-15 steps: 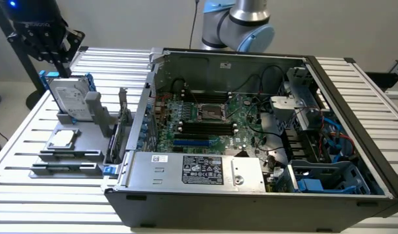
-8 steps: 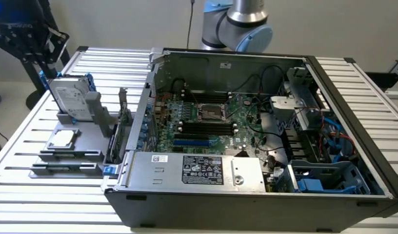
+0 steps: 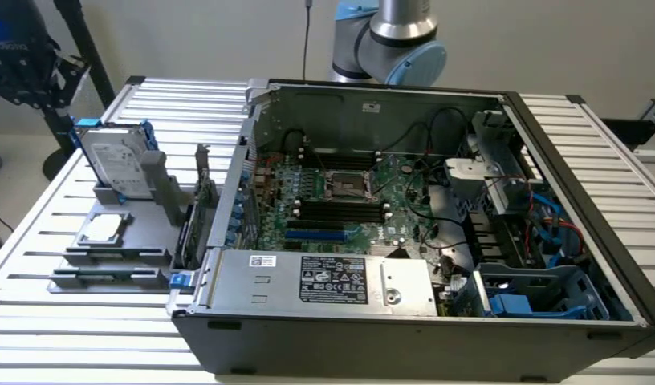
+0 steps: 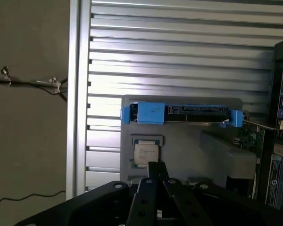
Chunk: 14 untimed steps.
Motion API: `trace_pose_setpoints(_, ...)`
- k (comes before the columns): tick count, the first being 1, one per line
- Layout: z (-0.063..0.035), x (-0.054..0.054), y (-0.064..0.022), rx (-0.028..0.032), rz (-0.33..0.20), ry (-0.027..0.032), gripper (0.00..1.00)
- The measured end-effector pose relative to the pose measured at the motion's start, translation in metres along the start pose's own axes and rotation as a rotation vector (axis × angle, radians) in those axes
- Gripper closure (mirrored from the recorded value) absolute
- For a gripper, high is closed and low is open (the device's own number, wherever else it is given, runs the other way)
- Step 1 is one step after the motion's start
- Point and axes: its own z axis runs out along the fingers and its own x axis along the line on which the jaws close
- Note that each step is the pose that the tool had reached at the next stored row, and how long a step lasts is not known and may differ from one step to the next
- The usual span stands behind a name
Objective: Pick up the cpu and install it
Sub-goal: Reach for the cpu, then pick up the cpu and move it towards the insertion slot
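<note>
On the slatted metal table (image 3: pixel 81 341), an open computer case (image 3: pixel 584 265) lying on its side, motherboard (image 3: pixel 355 224) exposed. At the exterior view's left of the case, just beside its wall, a grey holder (image 3: pixel 135 245) carrying the cpu (image 3: pixel 103 229): flat, silver top up, seated in a shallow square recess of the holder, not yet picked up. Behind it on the same holder, a silver hard drive (image 3: pixel 119 164) standing upright in blue brackets. Between holder and case wall, a green circuit card (image 3: pixel 205 196) standing on edge. Inside the case, a cpu socket (image 3: pixel 343 186) near the middle of the motherboard, black memory slots (image 3: pixel 339 212) just on its near side, and a grey power supply (image 3: pixel 322 281) with a white label along the near wall. Beyond the far side of the case, the robot arm (image 3: pixel 397 36) rising out of the picture. In the wrist view, jaws closed together with nothing between them, hanging over the holder (image 4: pixel 193 155), tips pictured right at the edge of the cpu (image 4: pixel 145 154); not touching it, but well above it. Just beyond the cpu there, the hard drive (image 4: pixel 179 113) seen edge-on between its blue brackets, with the table (image 4: pixel 179 47) slats past it.
</note>
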Motion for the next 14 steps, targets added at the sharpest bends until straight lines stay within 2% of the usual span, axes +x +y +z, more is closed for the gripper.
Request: trace_pose_setpoints(14, -0.0001, 0.0, 0.0, 0.0, 0.0, 0.0002, 0.88)
